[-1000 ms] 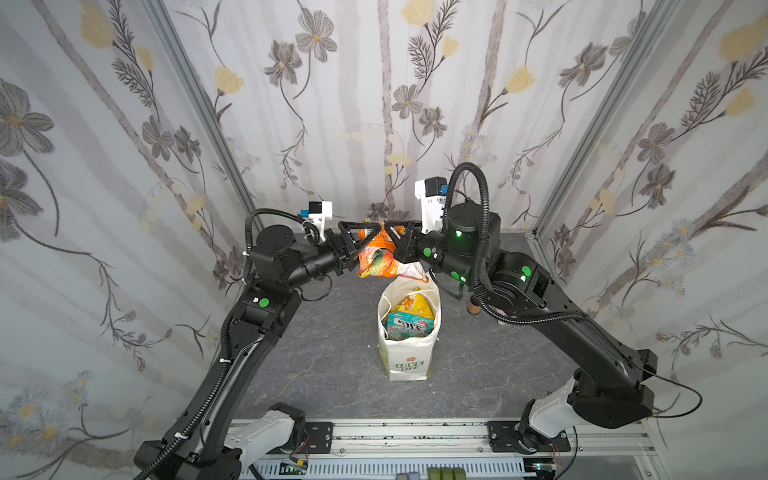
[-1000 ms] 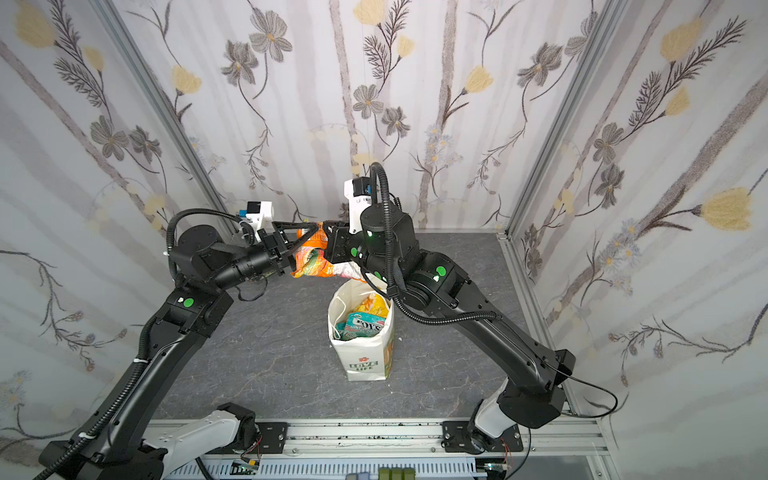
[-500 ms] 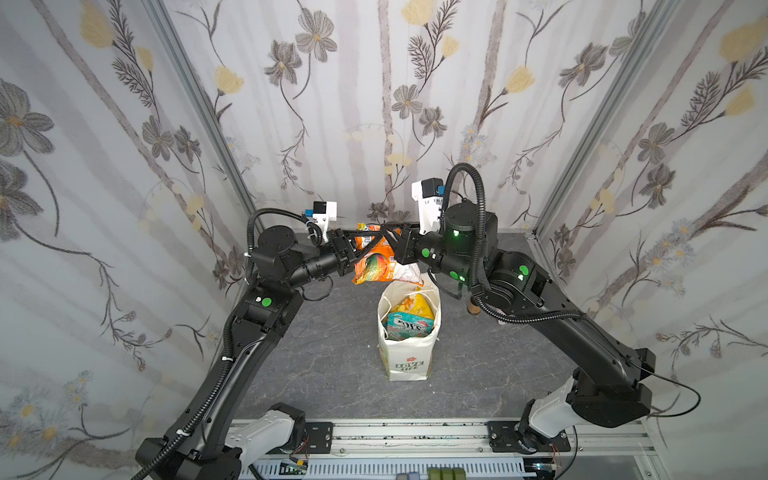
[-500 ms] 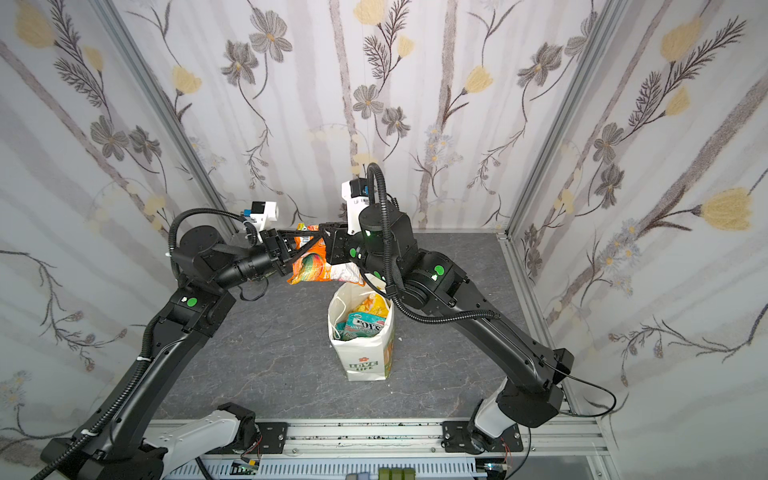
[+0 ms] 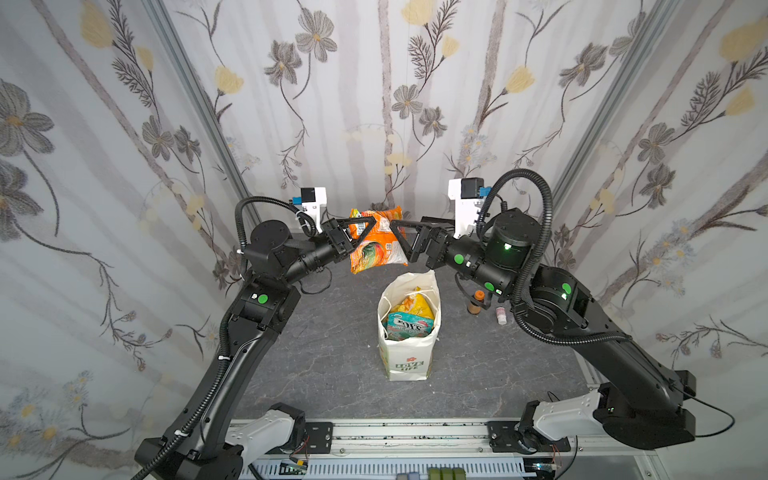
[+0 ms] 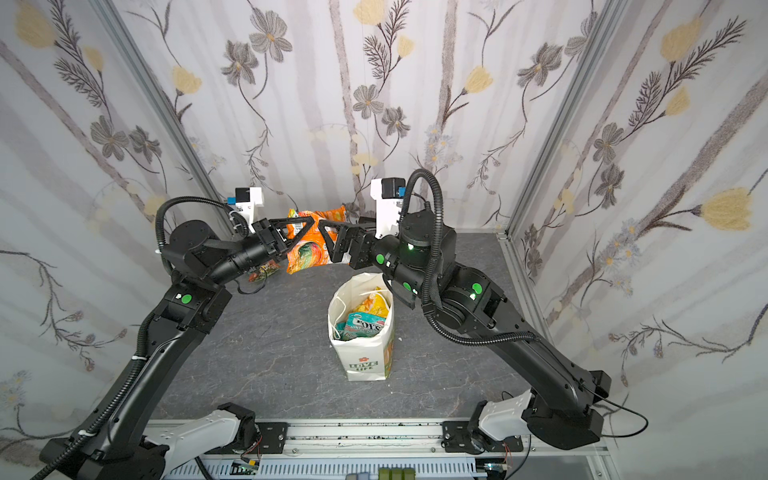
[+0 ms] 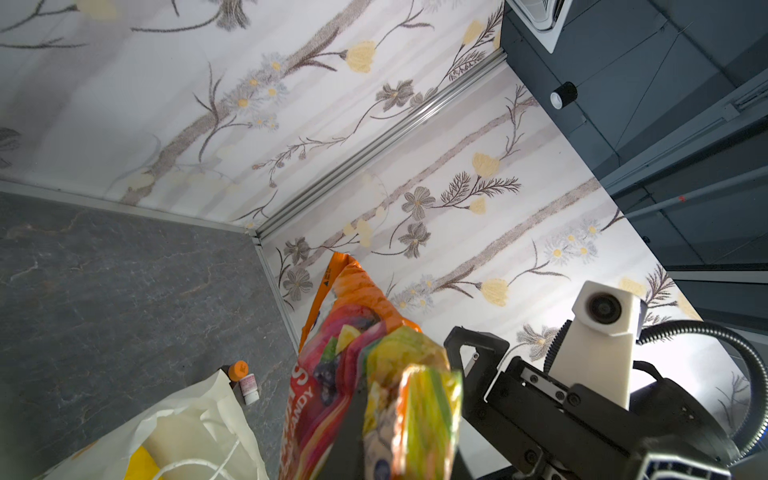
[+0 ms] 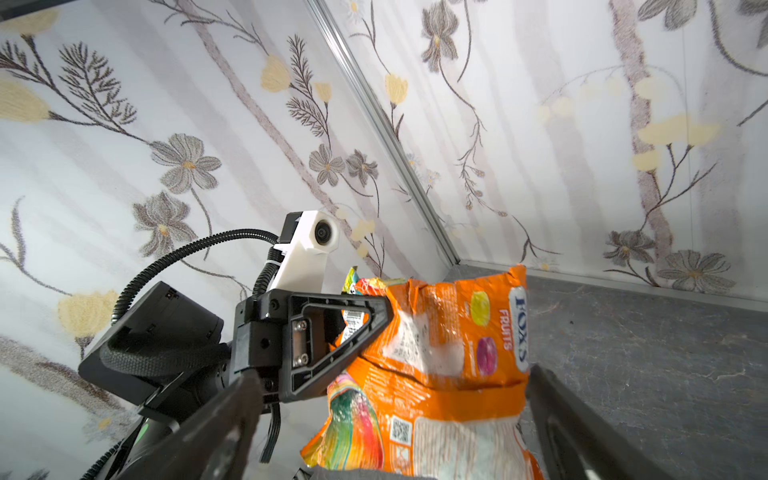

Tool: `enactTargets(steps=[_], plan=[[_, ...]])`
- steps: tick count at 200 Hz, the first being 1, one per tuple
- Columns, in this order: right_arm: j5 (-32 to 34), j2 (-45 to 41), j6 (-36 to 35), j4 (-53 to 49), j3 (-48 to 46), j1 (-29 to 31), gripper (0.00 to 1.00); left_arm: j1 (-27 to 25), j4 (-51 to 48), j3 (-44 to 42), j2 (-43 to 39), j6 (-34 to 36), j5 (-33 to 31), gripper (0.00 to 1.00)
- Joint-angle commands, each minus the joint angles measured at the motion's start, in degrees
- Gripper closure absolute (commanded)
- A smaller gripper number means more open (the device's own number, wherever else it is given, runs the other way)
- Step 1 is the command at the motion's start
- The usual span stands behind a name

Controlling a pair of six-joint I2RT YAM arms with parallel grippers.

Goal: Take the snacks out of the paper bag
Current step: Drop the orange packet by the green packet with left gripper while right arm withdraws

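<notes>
The orange packet (image 8: 449, 353) reads "FOX'S FRUITS" above a QR code and hangs crumpled in the air behind the white paper bag (image 5: 405, 361), printed "LOVE LIFE". The left tool (image 5: 372, 224) pinches its top corner, and the right tool (image 5: 401, 243) is spread wide around it. Inside the bag, upright on the grey surface (image 5: 324, 353), are a teal packet (image 5: 409, 327) marked "FOX'S" and a yellow packet (image 5: 415, 302). A brown bottle (image 5: 478, 300) stands nearby.

Top views: high at the front, both look down on the whole bench (image 5: 332, 353), from far.
Left wrist: close, faces the orange packet (image 7: 353, 311) and the right arm (image 7: 582, 415).
Right wrist: close, faces the same packet and the left arm (image 8: 166, 332).
</notes>
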Motion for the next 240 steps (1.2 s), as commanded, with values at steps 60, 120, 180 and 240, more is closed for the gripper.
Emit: enactTargets(steps=[60, 120, 180, 240], plan=[[3.19, -14.21, 8.71, 15.02, -23.49, -4.05, 0.00, 5.90, 11.71, -0.14, 8.75, -3.93, -19.63, 1.00], [5.72, -19.43, 12.81, 14.67, -30.09, -4.66, 0.01, 18.03, 18.38, -5.42, 14.50, -12.17, -26.12, 1.00], [4.67, -20.06, 15.59, 13.55, -31.36, -4.71, 0.01, 24.04, 20.13, -4.99, 23.21, -15.01, -27.13, 1.00], [5.04, -18.81, 19.40, 10.62, -30.52, -4.68, 0.01, 25.95, 21.67, -0.64, 35.78, -18.42, -26.42, 1.00]])
